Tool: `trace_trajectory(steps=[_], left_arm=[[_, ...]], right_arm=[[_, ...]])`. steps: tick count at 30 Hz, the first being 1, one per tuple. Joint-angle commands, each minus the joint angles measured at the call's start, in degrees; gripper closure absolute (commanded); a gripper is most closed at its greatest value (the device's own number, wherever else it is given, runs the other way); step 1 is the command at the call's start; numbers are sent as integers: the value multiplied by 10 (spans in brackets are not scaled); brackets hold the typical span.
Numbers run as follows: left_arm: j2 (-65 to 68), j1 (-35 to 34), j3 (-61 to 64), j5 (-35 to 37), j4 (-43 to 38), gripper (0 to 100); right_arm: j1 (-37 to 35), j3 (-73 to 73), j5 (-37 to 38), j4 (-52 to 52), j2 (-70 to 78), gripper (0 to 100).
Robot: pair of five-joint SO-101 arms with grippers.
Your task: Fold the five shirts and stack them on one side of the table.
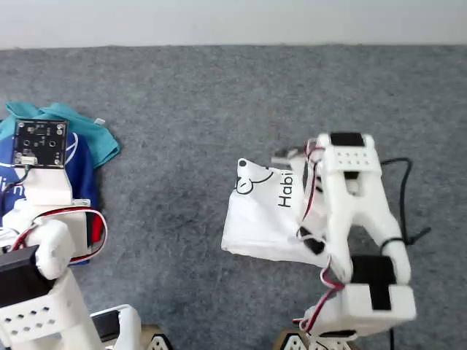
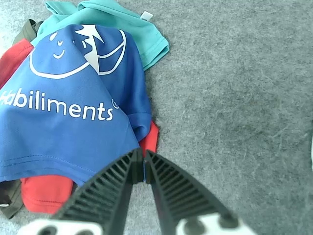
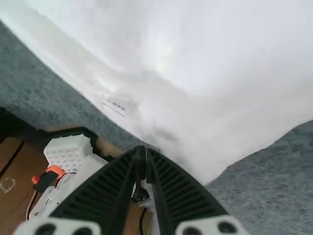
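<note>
Left gripper: jaws are closing fully, ribbed fingers meeting at the tips, nothing showing between them. It is hanging just over the near hem of the blue shirt; whether it is touching the cloth, cannot tell.

Right gripper: jaws are likewise pressing together, tips sitting right at the edge of the white shirt. Whether any cloth is being pinched, cannot tell.

In the high view the white shirt is lying partly folded near mid-table, with the right arm standing over its right part and hiding it. The left arm is standing over the pile at the table's left side, covering much of it.

Surroundings: the grey felt-like table surface is running under everything. A black cable is looping beside the right arm. The right wrist view is showing a white arm base and a strip of wood at the table's edge.

Count: five shirts.
- Four are overlapping in the left pile: blue on top, teal shirt behind it, red shirt beneath, dark shirt peeking out at the edges.
- One white, well apart from the pile.

Two arms, two grippers.
</note>
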Motion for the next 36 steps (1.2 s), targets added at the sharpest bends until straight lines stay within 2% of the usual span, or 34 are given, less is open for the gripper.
trace_trajectory(steps=[1, 6, 12, 20, 23, 32, 36], left_arm=[[-4, -3, -5, -1, -1, 986], [-4, -3, -5, -1, -1, 986], [-4, -1, -5, -1, -2, 986], [-4, -3, -5, -1, 0, 986], [-4, -3, -4, -1, 1, 986], [-4, -4, -7, -2, 15, 986], [-4, -4, -8, -2, 15, 986]], right_arm=[[-21, 6, 13, 24, -68, 990], [-68, -76, 11, -18, -88, 990], [-52, -37, -44, -109, -38, 990], [-21, 51, -47, 24, 44, 990], [-23, 45, -60, 25, 40, 990], [-73, -63, -212, 21, -51, 990], [-80, -106, -225, -28, -65, 990]])
